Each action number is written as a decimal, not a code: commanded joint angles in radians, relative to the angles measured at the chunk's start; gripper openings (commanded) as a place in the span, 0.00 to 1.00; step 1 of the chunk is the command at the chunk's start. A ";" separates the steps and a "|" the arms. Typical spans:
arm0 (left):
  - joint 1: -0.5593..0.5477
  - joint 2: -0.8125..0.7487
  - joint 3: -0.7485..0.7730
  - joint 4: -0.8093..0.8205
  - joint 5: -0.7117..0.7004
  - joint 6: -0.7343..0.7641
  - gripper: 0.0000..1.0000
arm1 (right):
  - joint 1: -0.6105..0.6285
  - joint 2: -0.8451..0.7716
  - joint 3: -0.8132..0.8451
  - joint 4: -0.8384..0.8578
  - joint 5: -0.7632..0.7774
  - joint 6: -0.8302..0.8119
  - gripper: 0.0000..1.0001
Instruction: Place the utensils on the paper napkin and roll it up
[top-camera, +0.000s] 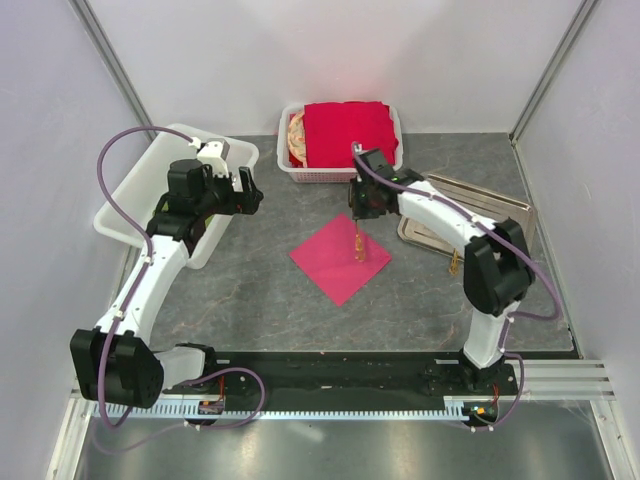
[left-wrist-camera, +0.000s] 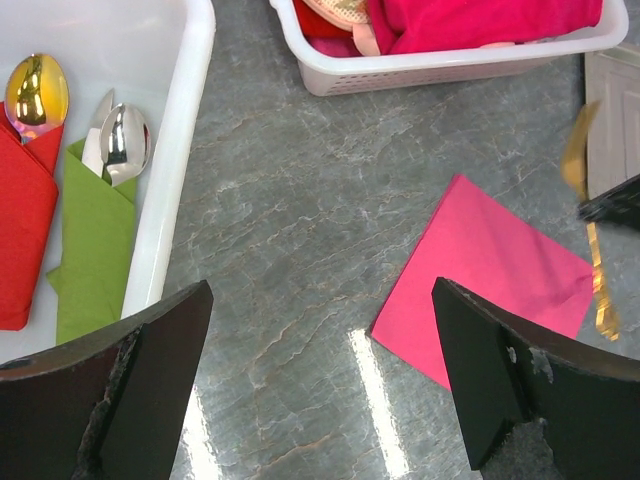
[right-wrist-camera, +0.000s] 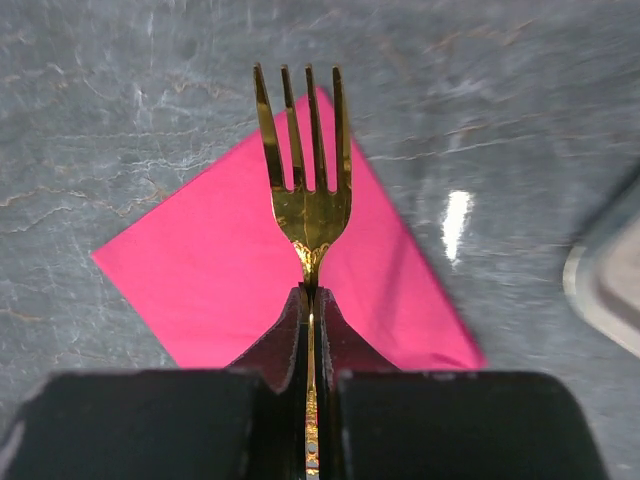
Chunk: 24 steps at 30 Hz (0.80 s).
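Two arms show from above: the left gripper (top-camera: 250, 192) hovers beside a white bin (top-camera: 125, 205), the right gripper (top-camera: 357, 222) dangles a gold fork (top-camera: 358, 246) over the paper napkin (top-camera: 330, 265). Left wrist: jaws gape wide, empty. Right wrist: jaws pinch the fork's neck, tines above the napkin.

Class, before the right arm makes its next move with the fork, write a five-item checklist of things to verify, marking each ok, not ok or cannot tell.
1. Right claw shut on the slim gold metal fork: ok.
2. Fork positioned over the magenta-pink square paper napkin: ok.
3. Napkin flat and unrolled: ok.
4. Fork touching the napkin: cannot tell.
5. Left claw open, empty, off to the napkin's side: ok.
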 joint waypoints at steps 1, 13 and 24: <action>0.008 0.005 0.008 0.021 -0.020 -0.027 0.99 | 0.061 0.092 0.078 -0.016 0.070 0.108 0.00; 0.012 0.020 0.002 0.031 -0.007 -0.036 0.99 | 0.117 0.235 0.162 -0.041 0.079 0.195 0.00; 0.012 0.026 0.001 0.034 -0.004 -0.038 0.99 | 0.109 0.287 0.200 -0.052 0.089 0.209 0.00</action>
